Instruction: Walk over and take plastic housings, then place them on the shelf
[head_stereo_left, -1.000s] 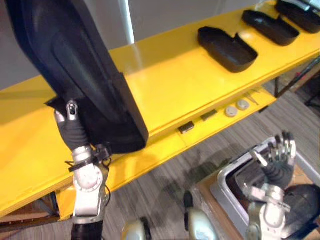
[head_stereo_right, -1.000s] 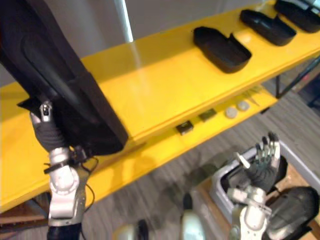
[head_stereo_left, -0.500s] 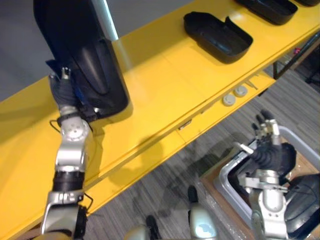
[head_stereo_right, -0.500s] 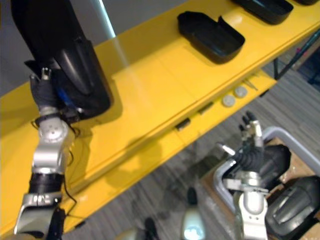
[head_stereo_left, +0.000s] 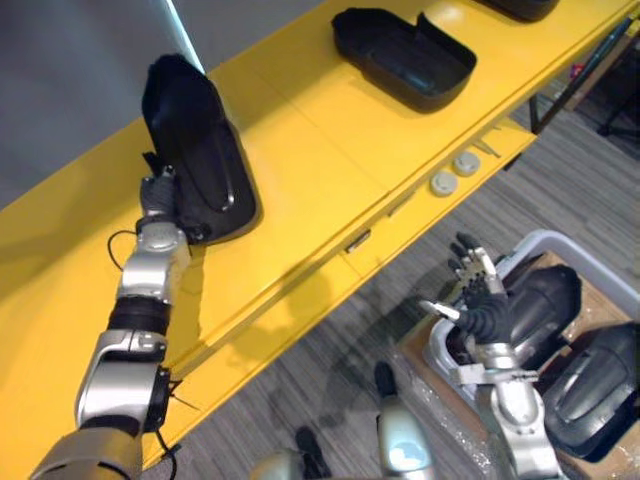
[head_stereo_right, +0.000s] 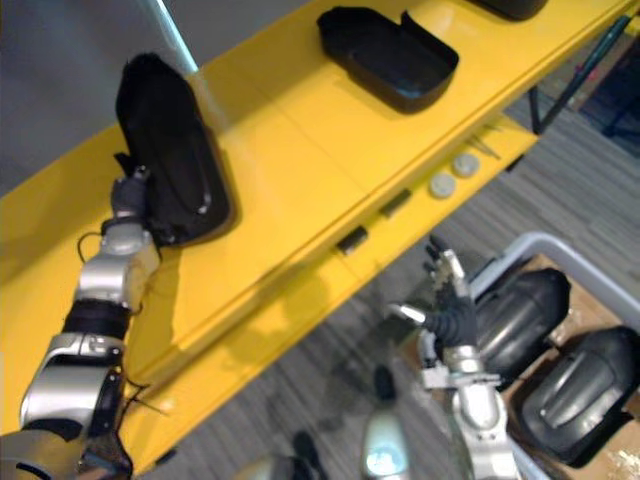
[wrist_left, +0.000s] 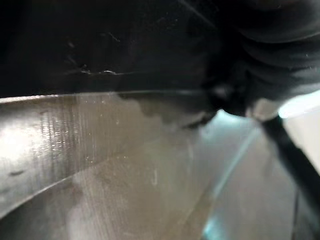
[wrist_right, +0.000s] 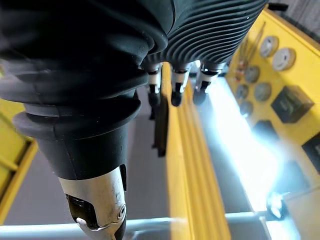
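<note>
A long black plastic housing (head_stereo_left: 200, 150) rests on the yellow shelf (head_stereo_left: 300, 160), its narrow end pointing away from me. My left hand (head_stereo_left: 157, 195) is at its near end, thumb on the rim and fingers hidden behind it. In the left wrist view the dark housing (wrist_left: 100, 45) is seen from close up. A second housing (head_stereo_left: 400, 55) lies open side up farther right on the shelf. My right hand (head_stereo_left: 478, 305) hangs open over the grey bin (head_stereo_left: 545, 242), its fingers (wrist_right: 176, 85) straight.
The bin holds more black housings (head_stereo_left: 545, 305) and stands on the floor at the lower right. Two small round discs (head_stereo_left: 441, 182) and flat dark parts lie on the shelf's lower front ledge (head_stereo_left: 400, 215). A grey wall rises behind the shelf.
My left arm has reached out and lowered the housing from raised and upright down onto the shelf top. The view has shifted, and the right hand stays open by the bin.
</note>
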